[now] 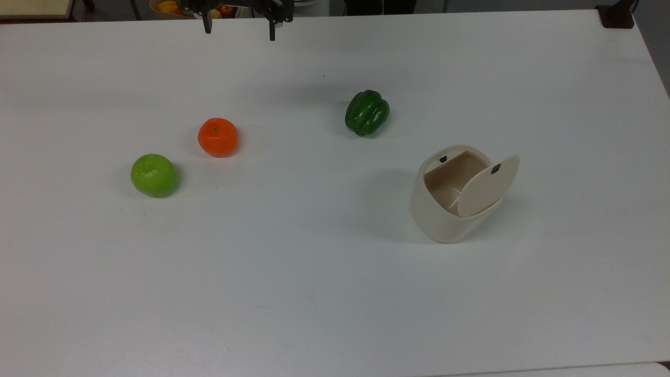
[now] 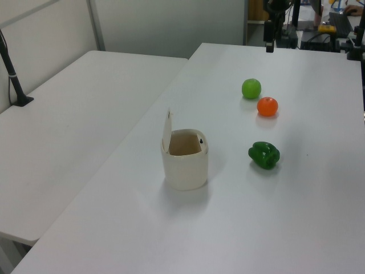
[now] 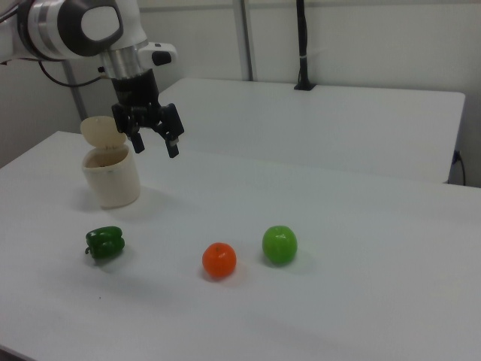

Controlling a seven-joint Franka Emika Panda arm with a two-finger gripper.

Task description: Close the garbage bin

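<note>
A wide white table carries everything, and a second white table stands beside it at the left view's left. The robot arm reaches in from the right view's upper left, and its black gripper hangs in the air with its two fingers spread apart, holding nothing. In the top view the gripper sits at the far edge of the table, well apart from all the objects.

The garbage bin stands upright on the top view's right side of the table. Its lid is raised on its hinge at the top view's right edge of the tub, so the inside is open to view. A small black mark shows on the lid and another on the inner rim.

A green pepper lies near the bin, toward the top view's upper left of it. Farther to the top view's left sit a green apple and an orange, close to each other but not touching.
</note>
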